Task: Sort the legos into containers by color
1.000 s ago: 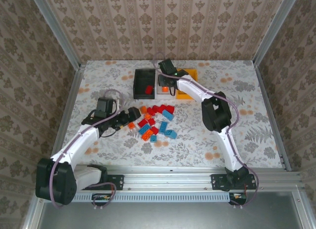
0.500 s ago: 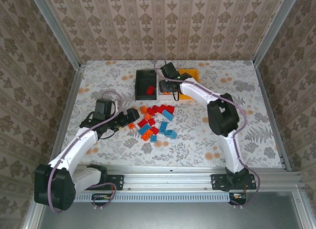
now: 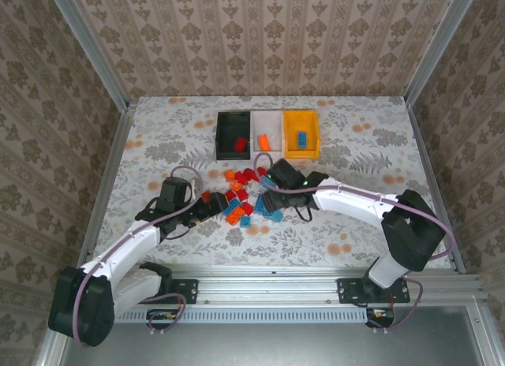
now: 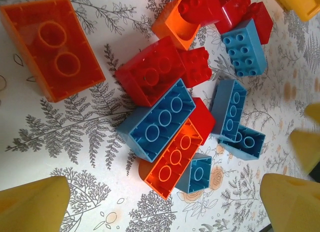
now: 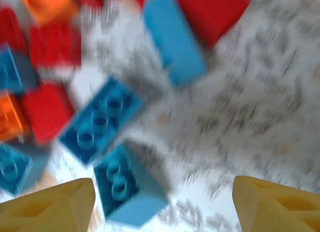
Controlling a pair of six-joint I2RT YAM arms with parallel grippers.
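Observation:
The legos (image 3: pixel 246 197) lie in a loose pile of red, orange and blue bricks mid-table. My left gripper (image 3: pixel 208 208) hovers open at the pile's left edge. In the left wrist view its fingers (image 4: pixel 33 204) frame an upturned orange brick (image 4: pixel 172 159) and a blue brick (image 4: pixel 157 119). My right gripper (image 3: pixel 267 194) is open over the pile's right side. A small blue brick (image 5: pixel 131 192) lies loose between its fingers (image 5: pixel 50 207); this view is motion-blurred. The containers stand in a row at the back: black (image 3: pixel 222 134), white (image 3: pixel 266 122), orange-yellow (image 3: pixel 312 134).
A red brick (image 3: pixel 239 144) lies in the black bin, an orange one (image 3: pixel 264 141) in the white bin, a blue one (image 3: pixel 301 136) in the orange-yellow bin. A big orange brick (image 4: pixel 52 47) lies apart, left of the pile. Metal rails edge the table.
My right arm has swung from above the white bin down to the pile, its jaws widening; an orange brick stays in the white bin. My left gripper has edged nearer along the pile.

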